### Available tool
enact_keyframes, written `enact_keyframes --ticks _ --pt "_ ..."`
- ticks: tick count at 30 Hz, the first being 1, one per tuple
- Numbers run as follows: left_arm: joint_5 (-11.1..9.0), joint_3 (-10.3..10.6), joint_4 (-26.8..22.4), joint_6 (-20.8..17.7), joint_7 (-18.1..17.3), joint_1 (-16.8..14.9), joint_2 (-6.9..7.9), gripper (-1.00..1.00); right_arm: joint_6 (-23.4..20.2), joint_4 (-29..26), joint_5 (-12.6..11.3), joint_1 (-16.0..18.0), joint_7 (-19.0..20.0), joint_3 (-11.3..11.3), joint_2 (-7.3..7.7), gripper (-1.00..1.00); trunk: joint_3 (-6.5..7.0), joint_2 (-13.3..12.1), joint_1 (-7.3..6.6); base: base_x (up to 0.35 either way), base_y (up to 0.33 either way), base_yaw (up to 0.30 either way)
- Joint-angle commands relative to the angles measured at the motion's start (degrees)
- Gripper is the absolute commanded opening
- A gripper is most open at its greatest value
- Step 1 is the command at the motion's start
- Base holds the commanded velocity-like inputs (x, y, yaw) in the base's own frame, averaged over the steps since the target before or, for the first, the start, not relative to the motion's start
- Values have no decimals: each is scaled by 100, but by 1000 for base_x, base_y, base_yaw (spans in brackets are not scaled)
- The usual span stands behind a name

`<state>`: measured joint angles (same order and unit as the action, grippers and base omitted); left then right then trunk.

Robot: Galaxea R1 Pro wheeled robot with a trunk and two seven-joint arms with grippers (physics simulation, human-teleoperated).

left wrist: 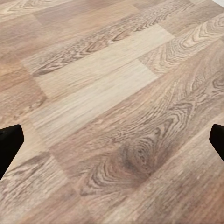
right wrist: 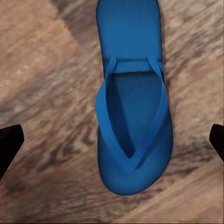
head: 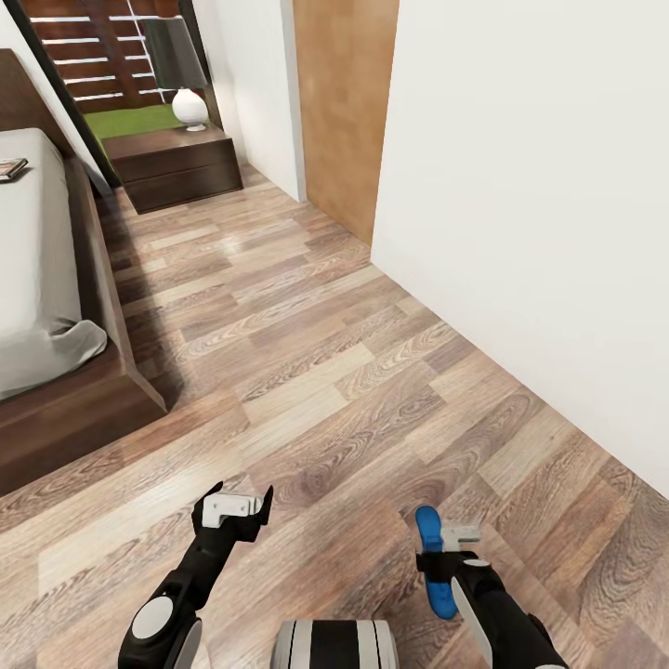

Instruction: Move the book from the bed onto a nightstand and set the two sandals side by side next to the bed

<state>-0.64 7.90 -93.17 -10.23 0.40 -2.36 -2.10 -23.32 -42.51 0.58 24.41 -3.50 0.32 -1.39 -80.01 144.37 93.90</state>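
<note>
- Head view: book (head: 12, 168) still on bed (head: 37, 269), far left; nightstand (head: 172, 158) beyond. Right gripper (head: 444, 548) open above blue sandal (head: 430, 557), not holding it.
- Left wrist view: left gripper (left wrist: 112, 140) spread over bare floor (left wrist: 112, 93).
- Right wrist view: sandal (right wrist: 133, 102) ahead, fingertips (right wrist: 9, 144) wide apart; nothing placed yet.

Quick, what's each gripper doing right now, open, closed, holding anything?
Left gripper: open, empty.
Right gripper: open, empty.

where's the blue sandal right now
The blue sandal is low in the head view, under the right gripper on the wood-plank floor; the right wrist view shows it between the spread fingers.
</note>
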Motion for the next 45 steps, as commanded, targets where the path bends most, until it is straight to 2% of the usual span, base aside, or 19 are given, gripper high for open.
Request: enact_keyframes --ticks 1,6,9,13,25,31,45 --pt "-7 1 -8 -32 4 -1 -1 100 -26 132 13 5 -20 3 -1 100 -4 2 -1 0 0 0" --pt "-7 5 -8 -32 -1 -1 -1 100 44 459 26 9 -20 5 0 100 -4 2 -1 0 0 0" --pt "-7 3 -8 -32 1 -1 -1 100 402 572 30 11 -20 3 6 100 -4 2 -1 0 0 0" --pt "-7 3 -8 -32 2 -1 -1 100 559 591 33 11 -20 3 6 100 -4 2 -1 0 0 0" --pt "-7 5 -8 -38 4 -1 -1 100 600 553 36 11 -20 3 7 100 -4 2 -1 0 0 0" --pt "-7 9 -8 -40 4 -1 -1 100 601 538 35 11 -20 3 7 100 -137 10 14 0 0 0" --pt "-7 10 -9 -44 4 -1 -2 100 609 526 35 11 -19 11 7 100 -137 10 14 56 0 0"
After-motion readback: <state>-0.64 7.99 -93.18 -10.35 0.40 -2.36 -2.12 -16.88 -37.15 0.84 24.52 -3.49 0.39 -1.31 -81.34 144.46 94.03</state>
